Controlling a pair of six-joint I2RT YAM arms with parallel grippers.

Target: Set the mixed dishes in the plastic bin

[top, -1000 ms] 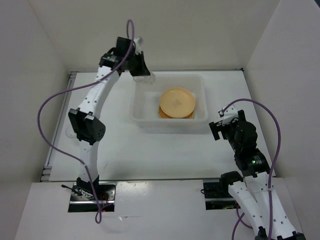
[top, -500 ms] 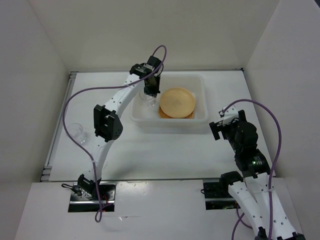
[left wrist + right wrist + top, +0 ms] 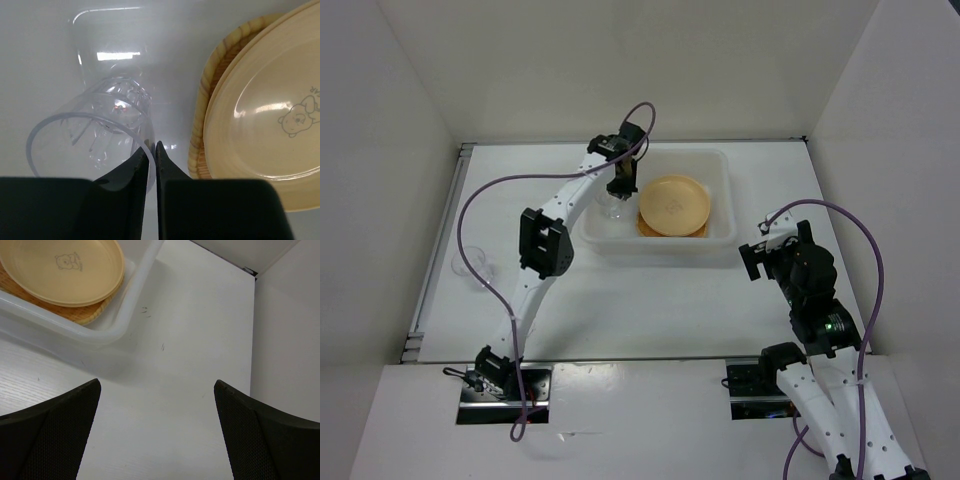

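The plastic bin (image 3: 658, 252) stands mid-table and holds a tan-yellow plate (image 3: 674, 204) stacked on the woven wicker tray (image 3: 644, 229). My left gripper (image 3: 619, 189) is inside the bin's left part, shut on the rim of a clear cup (image 3: 611, 209). In the left wrist view the gripper (image 3: 151, 148) pinches the cup's (image 3: 95, 135) rim, with the plate (image 3: 260, 125) and tray (image 3: 200, 135) to its right. A second clear cup (image 3: 470, 266) stands on the table at the far left. My right gripper (image 3: 756, 254) is open and empty right of the bin (image 3: 112, 335).
White walls enclose the table on three sides. The left arm's purple cable arcs over the table's left half. The right wrist view shows the plate (image 3: 65, 267), the tray (image 3: 80, 314) and bare table under the gripper (image 3: 156, 390).
My left arm has moved almost straight down from above the bin's back-left corner into the bin with the cup. The right arm has not moved.
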